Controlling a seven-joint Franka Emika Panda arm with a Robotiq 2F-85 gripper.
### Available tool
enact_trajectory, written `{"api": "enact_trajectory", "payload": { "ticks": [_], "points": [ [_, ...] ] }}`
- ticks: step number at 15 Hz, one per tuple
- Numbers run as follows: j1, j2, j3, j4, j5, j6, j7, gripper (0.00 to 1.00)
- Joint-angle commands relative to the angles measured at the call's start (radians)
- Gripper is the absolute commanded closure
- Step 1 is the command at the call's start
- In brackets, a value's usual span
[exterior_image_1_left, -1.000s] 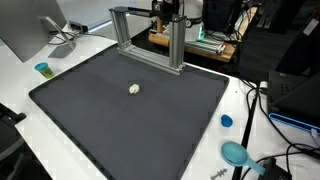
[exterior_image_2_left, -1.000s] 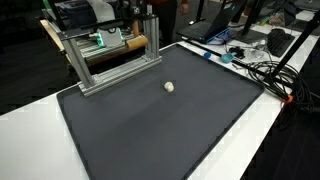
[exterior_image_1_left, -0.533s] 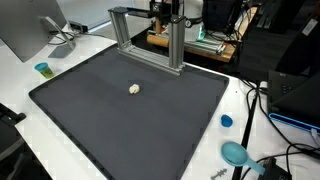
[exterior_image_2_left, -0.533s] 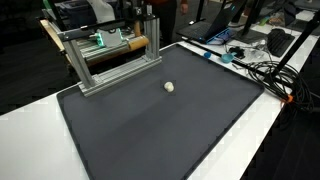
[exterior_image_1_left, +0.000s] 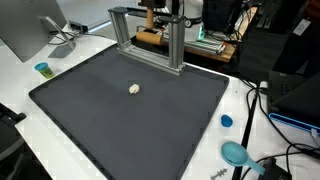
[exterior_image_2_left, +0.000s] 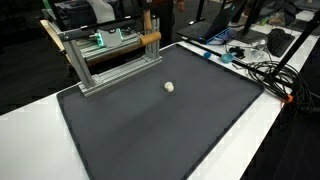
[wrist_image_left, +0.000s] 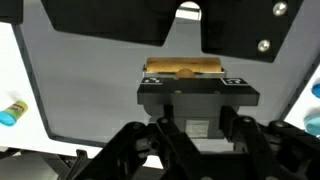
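My gripper (exterior_image_1_left: 160, 16) is at the back of the table, above the aluminium frame (exterior_image_1_left: 176, 50), and is out of sight in both exterior views. It appears shut on the black block of a tool with a wooden rod (exterior_image_1_left: 149, 36) and holds it level with the frame's top bar (exterior_image_2_left: 150, 38). In the wrist view the rod (wrist_image_left: 185, 69) lies crosswise at the gripper (wrist_image_left: 190, 92), above the dark mat. The fingertips themselves are hidden.
A dark mat (exterior_image_1_left: 120, 120) covers the white table. A small white object (exterior_image_1_left: 134, 89) lies on it (exterior_image_2_left: 169, 87). A blue cup (exterior_image_1_left: 43, 69), a blue cap (exterior_image_1_left: 226, 121), a teal tool (exterior_image_1_left: 235, 153), a monitor (exterior_image_1_left: 30, 25) and cables (exterior_image_2_left: 262, 70) surround the mat.
The wooden rod has come up and shifted near the frame's top bar, with the gripper. The white object has not moved.
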Motion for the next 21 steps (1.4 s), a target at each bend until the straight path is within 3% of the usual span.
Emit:
{"api": "enact_trajectory", "payload": {
  "ticks": [1,2,3,7,13,14,21],
  "points": [
    [-0.015,0.143,0.023,0.181,-0.041,-0.018,0.04,0.78],
    [-0.012,0.193,0.023,0.236,-0.046,-0.068,0.03,0.78],
    [0.005,0.081,0.004,0.112,-0.024,-0.012,0.018,0.53],
    [0.005,0.192,0.006,0.207,-0.031,-0.04,0.019,0.53],
    [0.005,0.2,0.006,0.214,-0.032,-0.045,0.019,0.53],
    [0.005,0.2,0.006,0.214,-0.032,-0.045,0.019,0.78],
    [0.032,0.507,0.052,0.441,-0.04,-0.036,0.091,0.78]
  ]
}}
